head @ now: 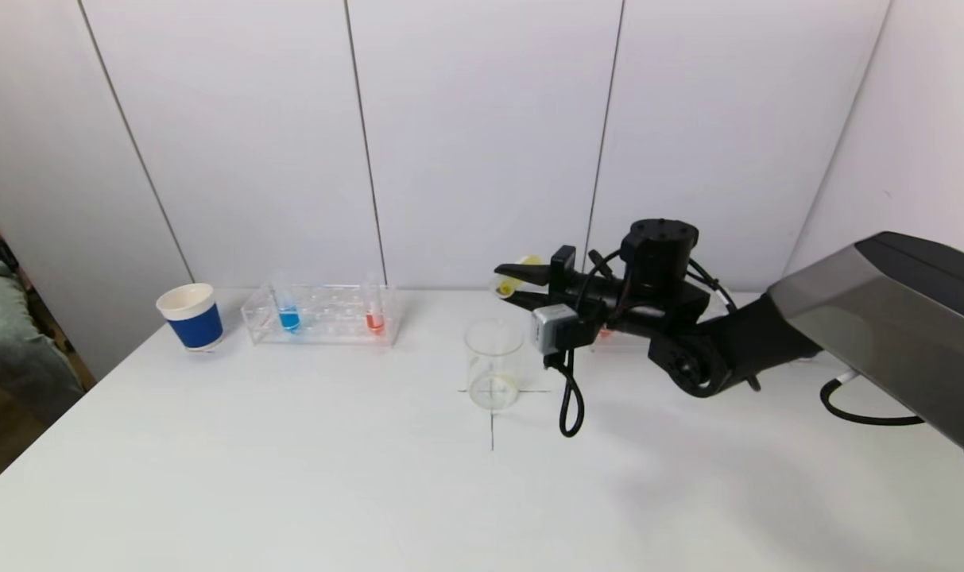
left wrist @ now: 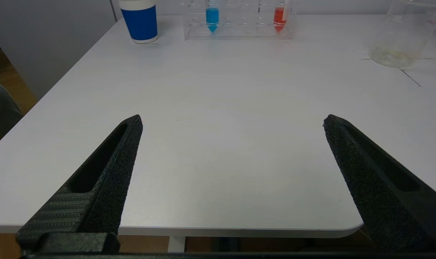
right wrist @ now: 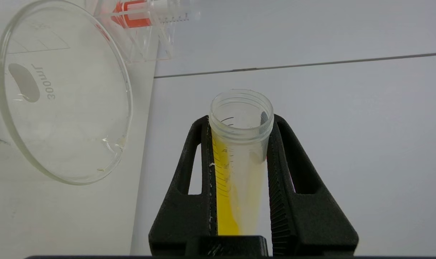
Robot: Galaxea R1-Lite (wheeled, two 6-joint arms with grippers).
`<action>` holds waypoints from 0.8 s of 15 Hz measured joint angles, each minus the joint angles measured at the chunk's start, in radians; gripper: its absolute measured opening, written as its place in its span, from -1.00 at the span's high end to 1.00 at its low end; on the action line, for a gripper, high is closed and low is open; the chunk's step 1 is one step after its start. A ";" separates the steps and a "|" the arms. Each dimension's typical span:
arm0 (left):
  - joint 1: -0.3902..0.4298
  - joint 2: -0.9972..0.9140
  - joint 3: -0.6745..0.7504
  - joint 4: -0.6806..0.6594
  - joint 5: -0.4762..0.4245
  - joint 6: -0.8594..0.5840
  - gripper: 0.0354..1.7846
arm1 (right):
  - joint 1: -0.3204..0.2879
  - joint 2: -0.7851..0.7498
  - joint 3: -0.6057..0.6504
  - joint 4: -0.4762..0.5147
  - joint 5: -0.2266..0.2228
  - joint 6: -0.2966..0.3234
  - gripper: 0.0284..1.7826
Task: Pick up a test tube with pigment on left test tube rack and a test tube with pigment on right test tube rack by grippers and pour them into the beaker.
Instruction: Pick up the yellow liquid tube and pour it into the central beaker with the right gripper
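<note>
Clear plastic test tube, yellow pigment inside, pinched mid-barrel by right claw, centre frame above beaker; judged light, slippery. Left claw spread, idle.

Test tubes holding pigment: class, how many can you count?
4: blue tube and red tube in the left rack, yellow tube in the right gripper, red tube in the right rack. The right rack is mostly hidden; more may stand there.
</note>
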 joint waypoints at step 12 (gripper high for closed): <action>0.000 0.000 0.000 0.000 0.000 0.000 -0.98 | -0.006 -0.006 0.021 0.022 -0.009 -0.127 0.50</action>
